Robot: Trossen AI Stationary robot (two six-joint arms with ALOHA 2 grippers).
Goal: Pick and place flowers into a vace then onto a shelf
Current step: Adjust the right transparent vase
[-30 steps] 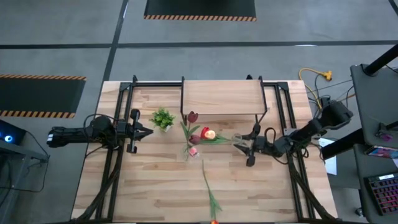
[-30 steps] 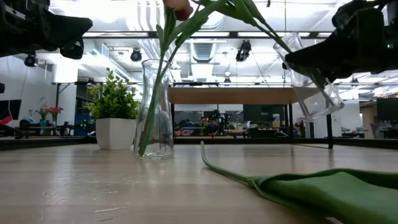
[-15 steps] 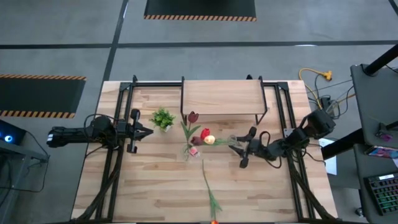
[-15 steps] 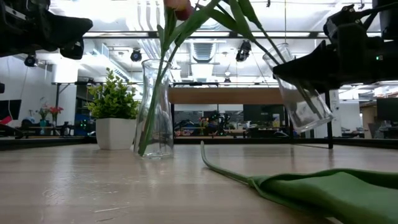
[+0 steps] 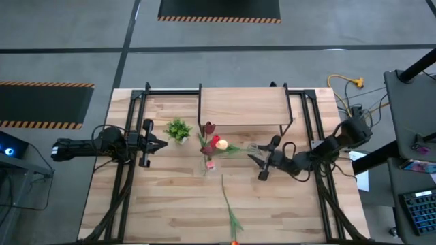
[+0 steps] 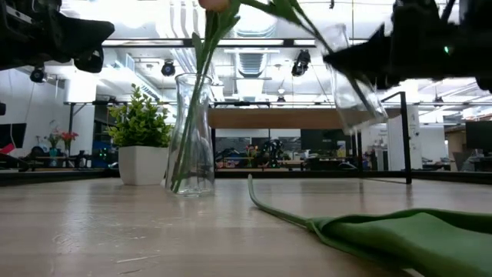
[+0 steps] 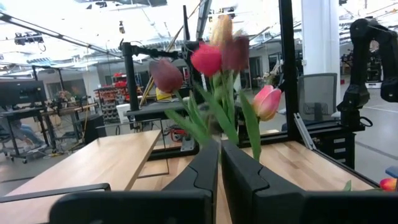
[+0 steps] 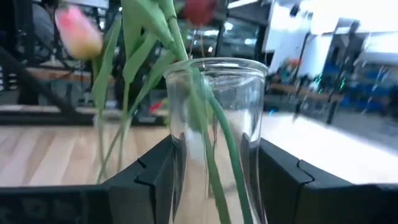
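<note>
My right gripper [image 5: 261,162] is shut on a clear glass vase [image 6: 354,88] that holds two tulips [image 5: 219,143] with maroon and yellow heads; the vase is in the air right of table centre. A second clear vase [image 6: 192,131] stands on its base on the table and holds tulips, one of them maroon [image 5: 210,127]. One tulip [image 5: 229,204] lies flat on the table toward the near edge. The light-wood shelf [image 5: 242,105] stands at the far centre. My left gripper [image 5: 162,143] is shut and empty, left of the vases. My right gripper pinches the vase's glass body [image 8: 186,155] between its two fingers [image 8: 155,171], one on each side, below the mouth [image 8: 214,65]. The fingers come roughly level from the table's right. The vase is lifted clear and tilted, its mouth up and toward the table's left, with the stems sticking out.
A small bushy plant in a white pot [image 5: 178,129] stands between my left gripper and the standing vase. Black frame rails [image 5: 129,177] run along both sides of the table. Bare wood [image 5: 170,204] lies toward the near edge, beside the lying tulip.
My right gripper has carried the held vase toward the table's left, toward the standing vase, and lifted it higher in the last half second. The tulip heads in it have moved left with it.
</note>
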